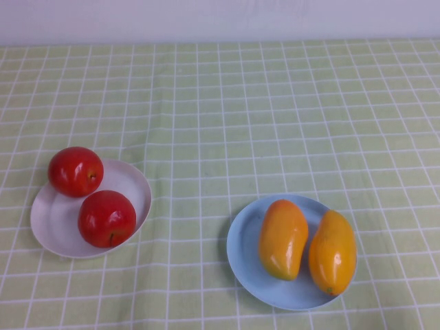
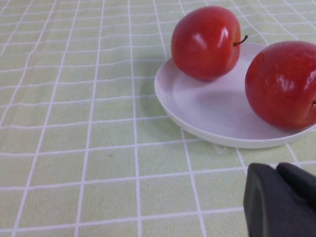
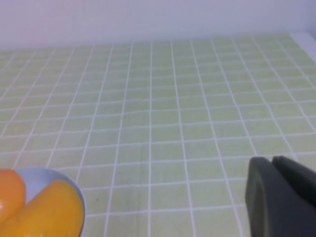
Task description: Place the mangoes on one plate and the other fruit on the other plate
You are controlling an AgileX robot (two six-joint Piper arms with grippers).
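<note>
Because the fruit is already sorted by kind, the scene reads as a finished task. On a counter [image 1: 275, 124] covered with a pale green cloth checked in white, a round plain white shallow plate [image 1: 130, 185] sits on the robot's left and carries two round, shiny red apples: one [image 1: 75, 171] rests on the far rim, the other [image 1: 106, 218] nearer the robot, close beside it. On the right, well apart, a round light blue plate with a raised rim [image 1: 240, 247] holds two glossy, oblong orange-yellow mangoes [image 1: 282, 238] [image 1: 333, 251] lying side by side.

Neither arm shows in the high view. The left gripper [image 2: 284, 200] hovers near the white plate, its dark fingers closed on nothing. The right gripper [image 3: 281, 197] hangs beside the blue plate, fingers likewise closed and empty. Both seem clear of the plates, suggesting no further move is needed.
</note>
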